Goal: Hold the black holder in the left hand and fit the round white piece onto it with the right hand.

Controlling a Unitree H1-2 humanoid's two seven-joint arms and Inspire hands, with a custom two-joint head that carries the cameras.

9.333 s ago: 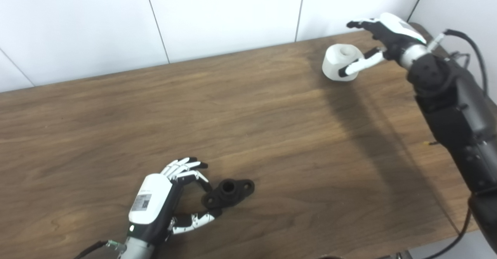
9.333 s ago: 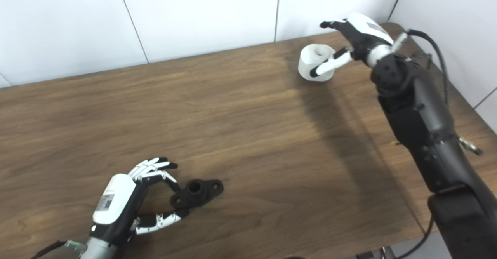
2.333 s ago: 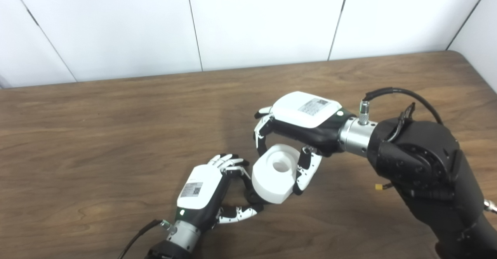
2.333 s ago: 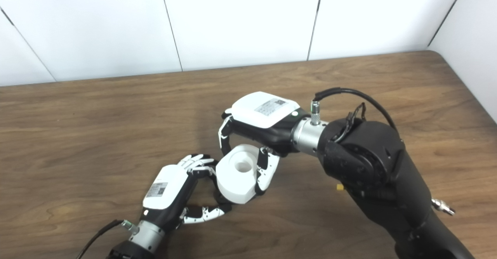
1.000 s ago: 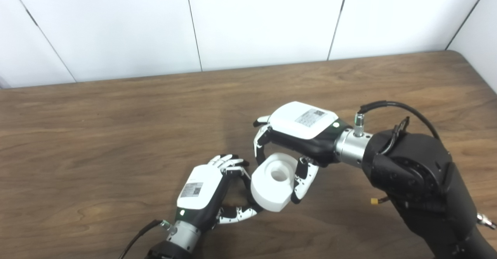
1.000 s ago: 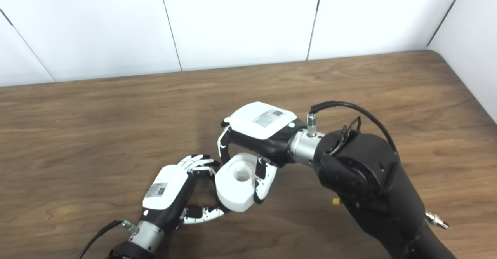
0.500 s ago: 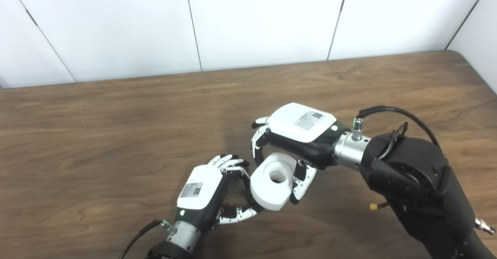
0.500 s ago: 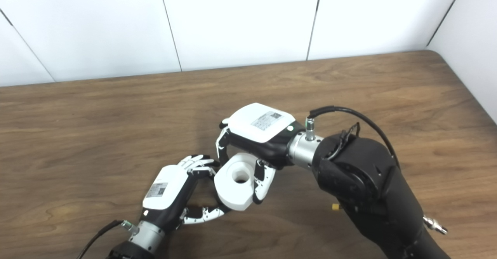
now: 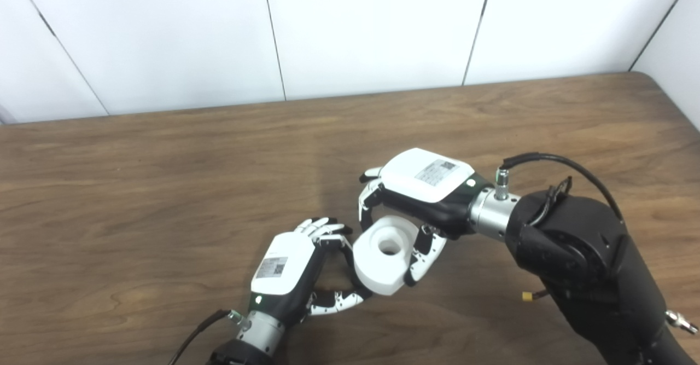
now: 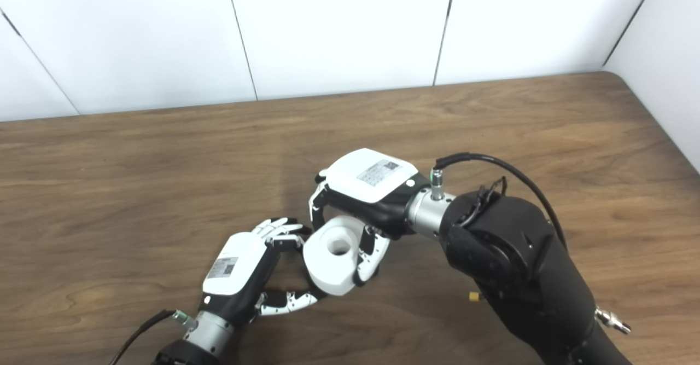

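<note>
The round white piece (image 9: 383, 262), a thick ring with a centre hole, is in my right hand (image 9: 424, 187), which is shut on it with fingers on its far side and thumb on its near right side. The piece is pressed against the fingertips of my left hand (image 9: 287, 269), low in the middle of the view. That hand's fingers and thumb curl toward each other around the spot under the piece. The black holder is almost wholly hidden beneath the white piece, so how the two sit together cannot be seen.
The brown wooden table (image 9: 164, 190) reaches to white wall panels at the back, with its right corner at the far right. My bulky black right forearm (image 10: 519, 266) crosses the lower right. A cable (image 9: 191, 332) trails from the left wrist.
Since 9.3 s ago the right hand has carried the white piece from the far right corner to the left hand. Over the last second it has only settled slightly lower and tilted.
</note>
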